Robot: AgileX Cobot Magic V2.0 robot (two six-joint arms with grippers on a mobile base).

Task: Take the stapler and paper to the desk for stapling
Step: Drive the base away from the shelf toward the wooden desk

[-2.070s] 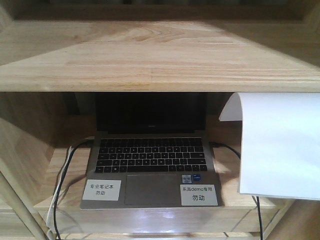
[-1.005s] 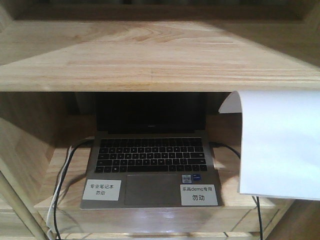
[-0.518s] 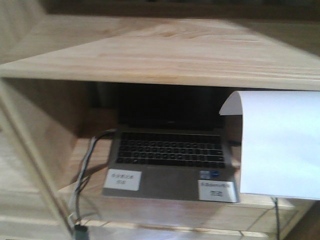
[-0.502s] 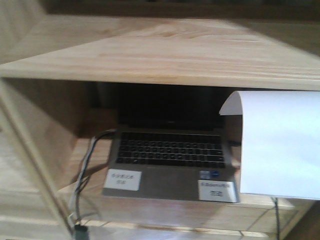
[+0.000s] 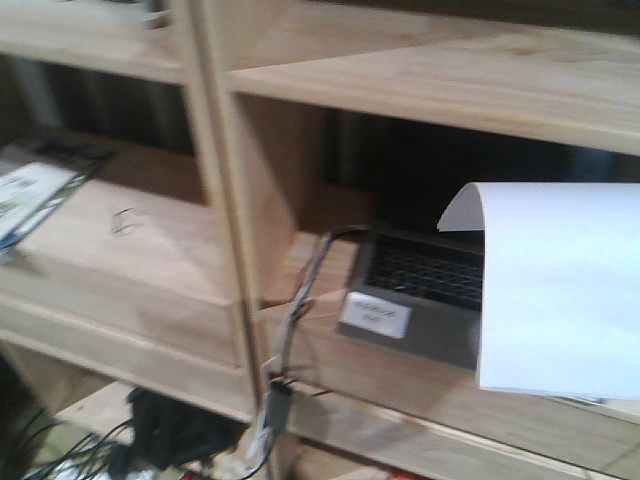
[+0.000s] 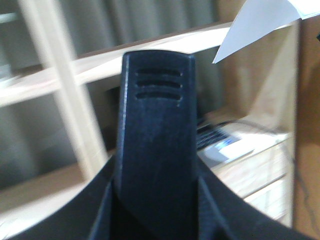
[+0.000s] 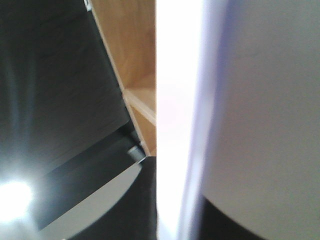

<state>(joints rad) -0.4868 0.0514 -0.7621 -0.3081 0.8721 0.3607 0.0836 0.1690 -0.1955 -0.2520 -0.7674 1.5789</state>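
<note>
Left end effector [image 6: 156,212]: black, seen from its own wrist camera, closed around a black long-bodied plastic stapler [image 6: 156,125]. The stapler stands upright from between the dark flanks of the end effector and fills the middle of that view. Three short slots show near its top end.

Right end effector: hidden behind a plain white rectangular sheet of paper [image 5: 560,290], which fills the right half of its wrist view at very close range. I cannot tell how its fingers stand. In the front view the paper hangs in the air at the right, its top left corner curled over. Its lower edge overlaps the shelf front.

Behind both is a light wooden shelf unit [image 5: 420,75] with an upright post. On a lower shelf, partly covered by the paper, lies an open grey laptop [image 5: 425,300] with a small white label [image 5: 376,315] on its palm rest. Dark cables [image 5: 295,320] run from the laptop's left side down over the shelf edge. A printed booklet [image 5: 35,185] lies on the shelf compartment to the left. The shelves in the front view are blurred.
</note>
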